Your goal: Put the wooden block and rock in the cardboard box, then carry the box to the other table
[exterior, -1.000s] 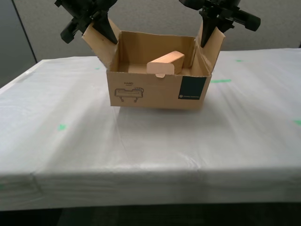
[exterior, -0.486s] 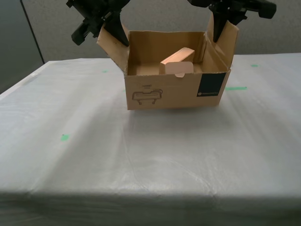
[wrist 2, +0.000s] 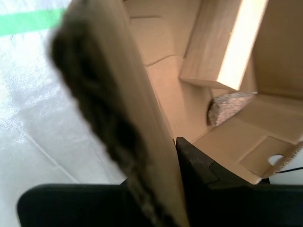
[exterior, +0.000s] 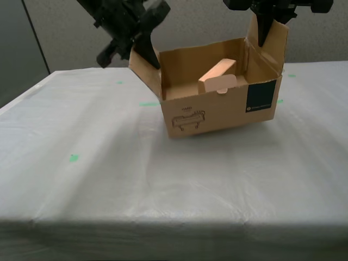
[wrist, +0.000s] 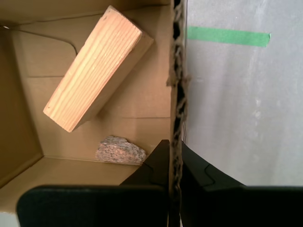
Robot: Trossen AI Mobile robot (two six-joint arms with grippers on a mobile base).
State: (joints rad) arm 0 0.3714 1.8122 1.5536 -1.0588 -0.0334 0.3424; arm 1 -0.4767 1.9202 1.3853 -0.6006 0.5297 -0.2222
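The cardboard box [exterior: 217,114] hangs tilted between my two grippers, low over the other table [exterior: 109,174], with a shadow under it. My first gripper [exterior: 265,33] is shut on the side flap at the exterior view's right, and its fingers pinch that flap's edge [wrist: 175,144]. My second gripper [exterior: 144,51] is shut on the flap [wrist 2: 173,142] at the exterior view's left. Inside the box, the wooden block [exterior: 217,69] [wrist: 94,71] [wrist 2: 227,42] leans against a wall. Beside it on the box floor lies the rock [wrist: 120,150] [wrist 2: 227,108], hidden in the exterior view.
Small green tape marks [exterior: 73,158] [exterior: 148,103] [wrist: 227,36] dot the whitish, wrinkled table sheet. The table's front edge runs along the bottom of the exterior view, and its corner shows at that view's left. A grey partition wall [exterior: 201,22] stands behind the table.
The camera shifted early on, then held still. Both grippers have carried the box toward the exterior view's right and turned it, so it now sits tilted. The block stays inside.
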